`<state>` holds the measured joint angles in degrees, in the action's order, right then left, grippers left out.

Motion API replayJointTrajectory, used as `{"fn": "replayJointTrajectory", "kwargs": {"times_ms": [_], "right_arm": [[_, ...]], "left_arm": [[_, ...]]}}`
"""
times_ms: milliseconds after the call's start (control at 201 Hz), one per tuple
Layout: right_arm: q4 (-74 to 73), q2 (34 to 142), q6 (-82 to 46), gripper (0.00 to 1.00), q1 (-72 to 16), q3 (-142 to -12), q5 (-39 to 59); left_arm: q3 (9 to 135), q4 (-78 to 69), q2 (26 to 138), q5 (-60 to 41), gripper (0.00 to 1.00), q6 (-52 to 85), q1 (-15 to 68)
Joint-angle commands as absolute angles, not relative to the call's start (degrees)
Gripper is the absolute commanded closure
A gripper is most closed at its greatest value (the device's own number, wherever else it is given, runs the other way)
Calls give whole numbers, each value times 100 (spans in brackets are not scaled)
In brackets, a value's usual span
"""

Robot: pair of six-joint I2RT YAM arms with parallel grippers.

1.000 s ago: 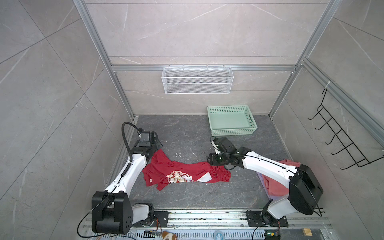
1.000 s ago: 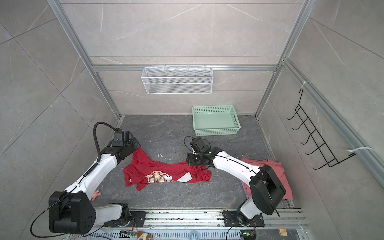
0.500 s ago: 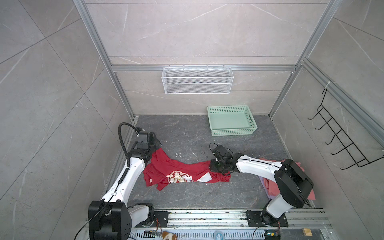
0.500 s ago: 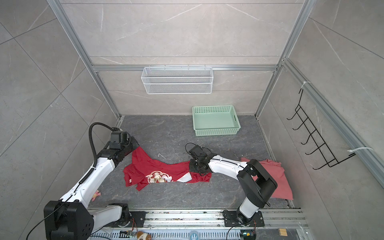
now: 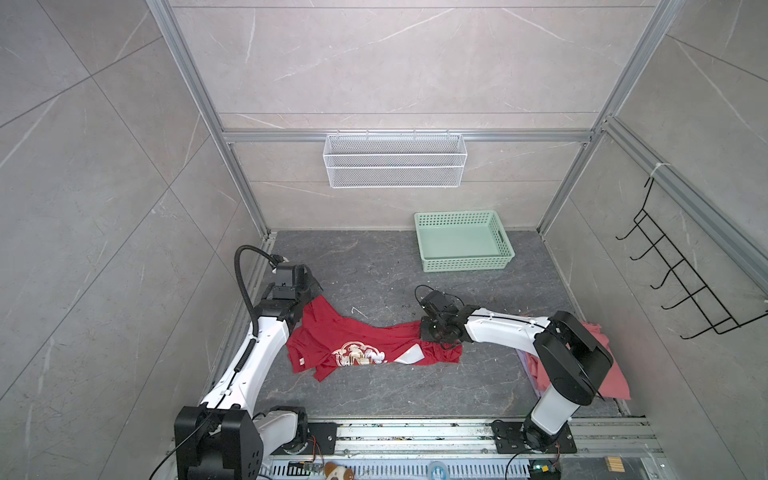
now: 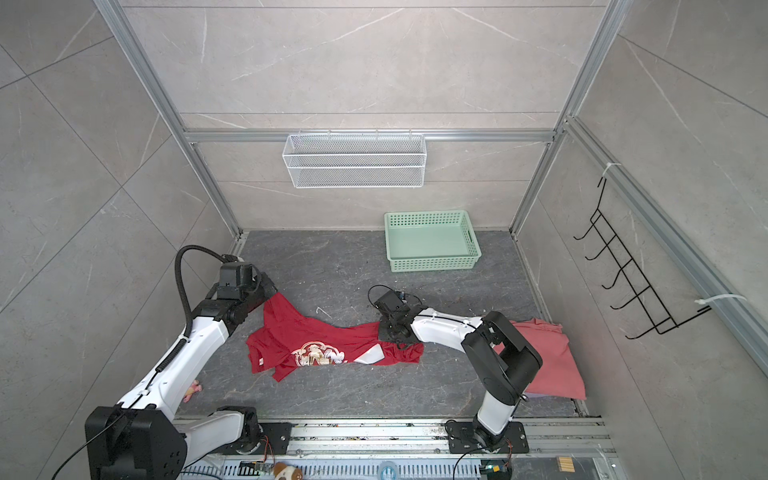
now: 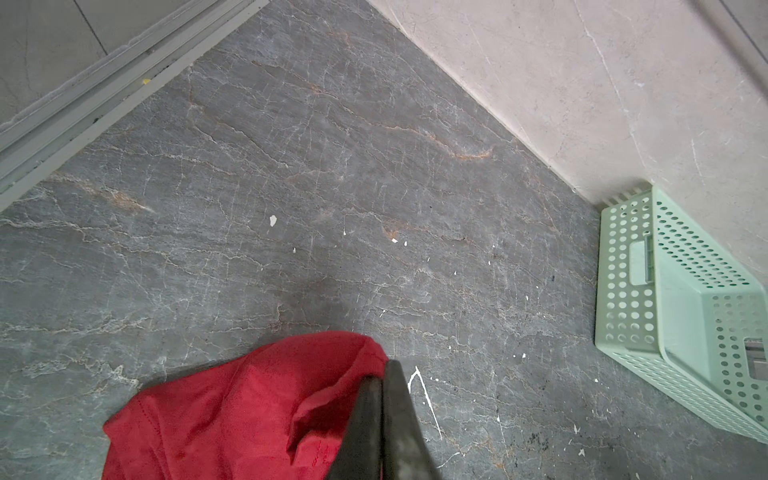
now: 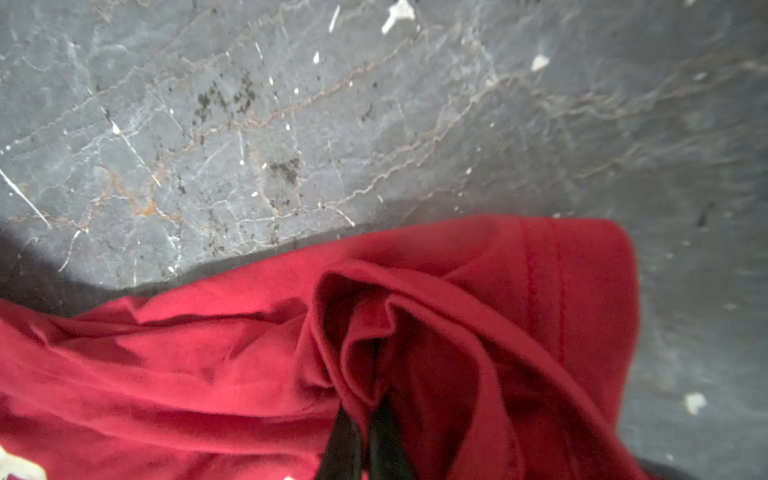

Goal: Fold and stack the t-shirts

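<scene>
- The red t-shirt [image 5: 353, 338] lies crumpled and drawn out sideways across the front-middle of the table [image 5: 374, 266]. Its white-and-gold chest print [image 5: 358, 357] faces up among creases.
- My left tool [image 7: 384, 374] is clenched on a bunched edge at the shirt's far left end. In the left wrist view its fingers sit pressed together with red cloth gathered at the tips.
- My right tool [image 8: 363, 411] is clamped on a gathered fold at the shirt's opposite end. The right wrist view shows cloth puckering into the narrow gap between the black fingers, with a stitched hem [image 8: 540, 291] just beside the bite.
- The salmon-pink t-shirt [image 6: 548, 361] lies folded flat at the right edge of the table, partly behind the right arm. It is well apart from the mint-green basket [image 5: 465, 264] at the back.
- I judge the red shirt light, limp and soft. It will sag between the two tools, drag on the table and hold no shape of its own.
- A thin pinch of one layer may slip out, so I'd rather bite at hemmed corners or shoulder seams, where the stitched cloth is thicker.
- Both grips look to be on bunched folds rather than clean corners, so spreading may leave twists. I cannot tell which part of the garment each tool has.
</scene>
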<state>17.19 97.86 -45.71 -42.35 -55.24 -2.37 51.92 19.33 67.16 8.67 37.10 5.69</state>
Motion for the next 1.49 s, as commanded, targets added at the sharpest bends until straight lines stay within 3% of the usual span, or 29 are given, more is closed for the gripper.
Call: {"fn": "replayJointTrajectory", "kwargs": {"times_ms": [0,254,518,632,762,986,1155,1190,1254,1349,1488], "right_arm": [[2189,9255,-4101,100,-4205,-5829,-431],[3159,8533,-3137,100,-4182,-6492,637],[3359,7562,-2979,98,-4145,-6528,500],[3598,7701,-2860,95,-4122,-6545,515],[3655,8160,-2996,98,-4131,-6276,743],[2786,8452,-3515,95,-4149,-5045,1077],[2219,8754,-3673,93,-4138,-4835,1127],[2128,8790,-3691,90,-4148,-4811,1153],[2028,8841,-3718,75,-4150,-4786,1219],[1955,8801,-3782,66,-4140,-4746,1210],[1946,8615,-3908,62,-4113,-4746,1081]], "left_arm": [[5274,1983,6523,974,100,3613,530],[5439,2238,5903,949,100,3610,534],[5775,2708,5019,901,100,3476,526],[5785,2807,4795,949,100,3480,526],[5701,2928,4668,974,100,3513,527],[5389,3068,4600,967,100,3645,527],[5287,2964,4777,851,100,3709,526],[5289,2946,4806,835,100,3707,527],[5288,2936,4827,839,100,3697,527],[5290,2938,4811,870,100,3692,527],[5286,2931,4816,868,100,3672,527]]}}
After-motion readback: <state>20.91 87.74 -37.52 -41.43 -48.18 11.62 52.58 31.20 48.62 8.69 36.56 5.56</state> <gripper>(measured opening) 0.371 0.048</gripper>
